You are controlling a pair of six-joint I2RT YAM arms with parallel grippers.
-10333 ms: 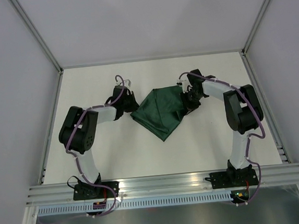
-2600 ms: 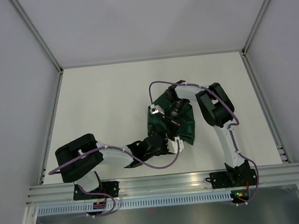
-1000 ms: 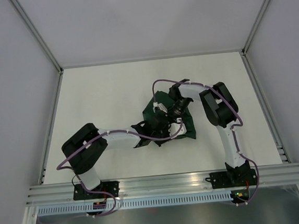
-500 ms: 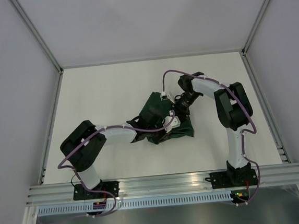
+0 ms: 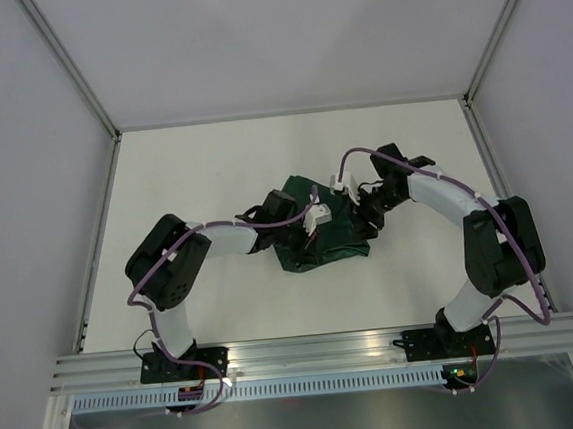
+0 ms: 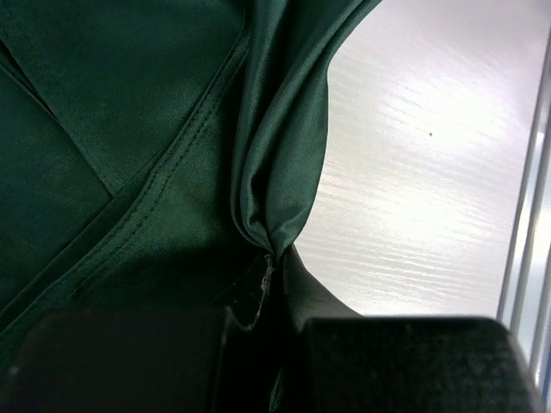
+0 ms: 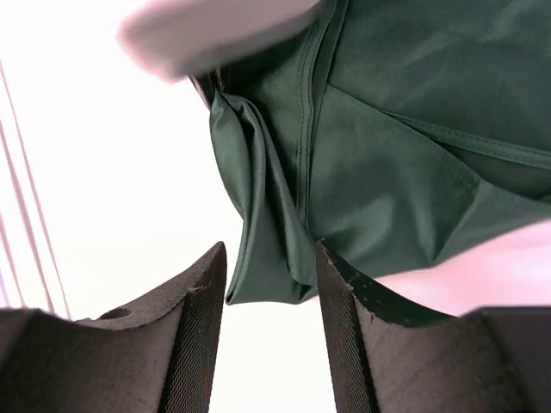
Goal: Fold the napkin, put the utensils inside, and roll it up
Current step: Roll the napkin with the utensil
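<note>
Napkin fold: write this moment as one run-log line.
stage: folding | napkin: bunched on table | left gripper: shut on napkin fold | right gripper: open at napkin edge | fork: not in view

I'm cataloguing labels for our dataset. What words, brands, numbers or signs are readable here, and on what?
None readable: the napkin is plain cloth, the table bears no print, and neither the left gripper nor the right gripper shows any lettering.
</note>
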